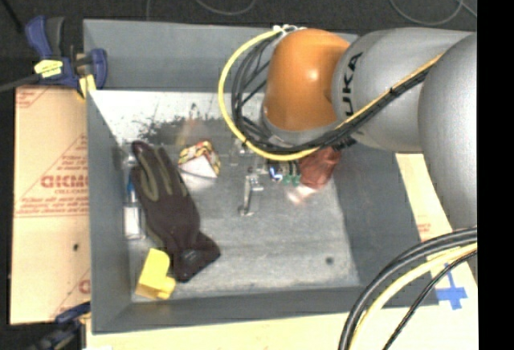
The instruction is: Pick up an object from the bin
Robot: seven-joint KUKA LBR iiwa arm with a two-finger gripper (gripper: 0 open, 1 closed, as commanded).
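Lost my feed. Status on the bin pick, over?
Gripper over bare floor, mid-bin. Nearest: striped wrapper view-left, reddish lump view-right. Dark glove farther left, clear.

I see bare floor in the lower right of the grey metal bin (281,252). A dark brown fabric glove (169,208) and a yellow block (155,274) crowd its left side.

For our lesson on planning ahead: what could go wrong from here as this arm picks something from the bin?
1. The gripper hangs over bare bin floor between the crumpled wrapper and the reddish-brown thing; closing there may catch nothing.
2. The limp dark glove, if chosen, could slip or drag the yellow block beside it.
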